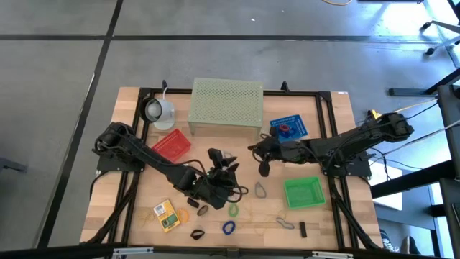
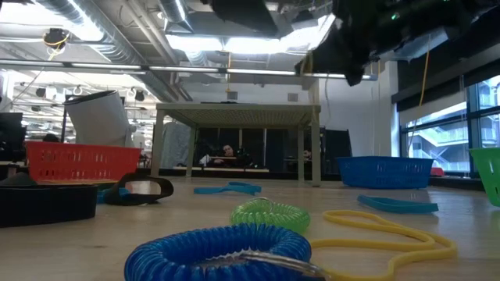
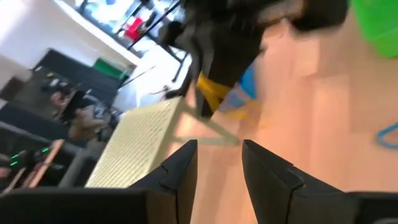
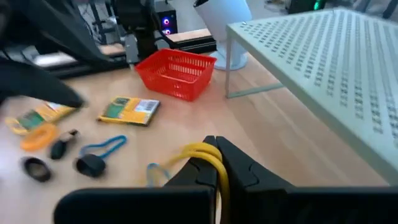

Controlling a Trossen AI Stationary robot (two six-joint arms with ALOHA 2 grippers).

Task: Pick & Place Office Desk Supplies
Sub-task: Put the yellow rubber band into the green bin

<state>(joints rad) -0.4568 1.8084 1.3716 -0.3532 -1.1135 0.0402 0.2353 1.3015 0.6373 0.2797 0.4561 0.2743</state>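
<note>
Jaws of the right gripper [image 4: 214, 163] pinch a yellow loop [image 4: 208, 155] raised above mid-counter [image 1: 338, 104] while the left gripper [image 3: 219, 163], jaws parted and empty, hovers nearby; carrying step, next needing transport to a basket, perhaps the green basket [image 1: 302, 192].

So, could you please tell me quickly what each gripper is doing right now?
Left gripper: open, holding nothing, near the table's middle.
Right gripper: shut on a yellow loop, raised beside the pale green stand.
</note>
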